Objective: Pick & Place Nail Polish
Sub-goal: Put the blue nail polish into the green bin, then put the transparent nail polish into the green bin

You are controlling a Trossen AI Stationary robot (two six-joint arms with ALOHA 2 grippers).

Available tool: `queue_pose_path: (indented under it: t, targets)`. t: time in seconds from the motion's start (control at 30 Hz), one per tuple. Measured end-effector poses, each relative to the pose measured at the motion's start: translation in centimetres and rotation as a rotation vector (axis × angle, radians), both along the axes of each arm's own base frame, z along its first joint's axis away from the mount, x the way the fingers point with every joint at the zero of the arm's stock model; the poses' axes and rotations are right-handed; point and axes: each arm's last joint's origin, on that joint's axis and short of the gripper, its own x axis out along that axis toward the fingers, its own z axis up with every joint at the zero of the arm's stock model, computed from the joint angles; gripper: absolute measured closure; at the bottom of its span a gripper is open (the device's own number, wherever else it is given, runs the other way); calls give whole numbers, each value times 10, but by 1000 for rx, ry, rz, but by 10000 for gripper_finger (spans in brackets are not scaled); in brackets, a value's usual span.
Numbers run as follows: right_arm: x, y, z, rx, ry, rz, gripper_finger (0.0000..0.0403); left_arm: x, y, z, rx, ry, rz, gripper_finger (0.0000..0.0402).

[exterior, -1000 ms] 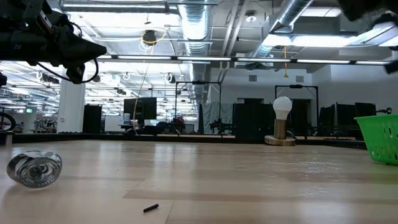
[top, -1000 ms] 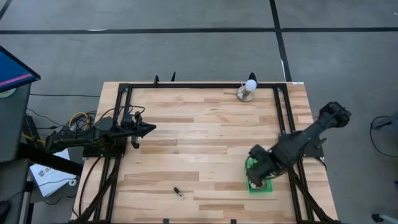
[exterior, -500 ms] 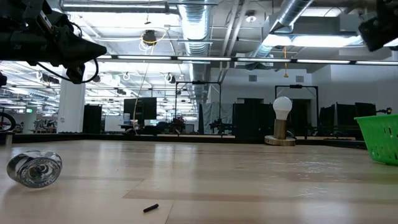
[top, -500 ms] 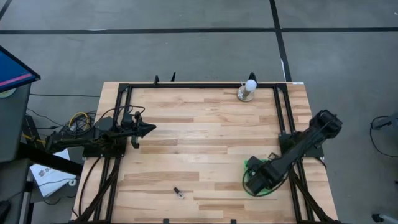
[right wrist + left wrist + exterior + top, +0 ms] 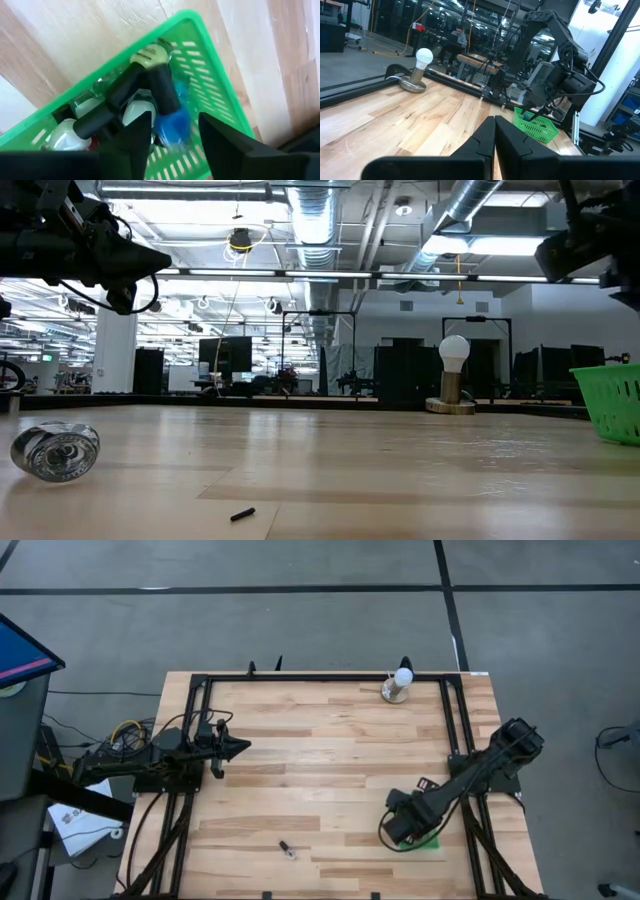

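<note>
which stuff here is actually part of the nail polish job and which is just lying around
Part of the job:
- small nail polish bottles with dark caps, piled in the green slotted plastic basket
- one tiny dark bottle lying alone on the wooden table
- right gripper, open above the basket

Just lying about:
- white ball on a round metal base
- left gripper, shut, waiting

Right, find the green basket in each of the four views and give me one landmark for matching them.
High view: green basket at the table's near right, mostly hidden under the right gripper.
Low view: at the far right edge.
Left wrist view: right of centre, below the right arm.
Right wrist view: fills the frame, nail polish bottles inside.
Shared landmark: the white ball on a metal base, in all but the right wrist view.
</note>
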Motion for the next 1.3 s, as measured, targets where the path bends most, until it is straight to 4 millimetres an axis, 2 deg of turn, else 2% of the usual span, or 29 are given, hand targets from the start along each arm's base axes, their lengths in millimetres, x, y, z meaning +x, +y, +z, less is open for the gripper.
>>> queue_pose_path:
  t: [0.17, 0.37, 0.53, 0.63, 0.77, 0.87, 1.03, 1.3]
  targets:
    - [2, -3, 0, 3, 4, 12, 215, 0, 0, 0, 0, 0, 0, 399]
    - [1, -4, 2, 8, 1, 11, 193, 0, 0, 0, 0, 0, 0, 399]
    - [5, -12, 28, 68, -89, -25, 184, 0, 0, 0, 0, 0, 0, 399]
    - [17, -21, 50, 129, -202, -64, 185, 0, 0, 0, 0, 0, 0, 399]
    - [44, -31, 69, 218, -391, -43, 186, 0, 0, 0, 0, 0, 0, 399]
    - [68, -36, 75, 249, -511, 10, 186, 0, 0, 0, 0, 0, 0, 399]
    - [113, -40, 64, 232, -571, 121, 192, 0, 0, 0, 0, 0, 0, 399]
    - [189, -25, 46, 194, -576, 324, 200, 0, 0, 0, 0, 0, 0, 399]
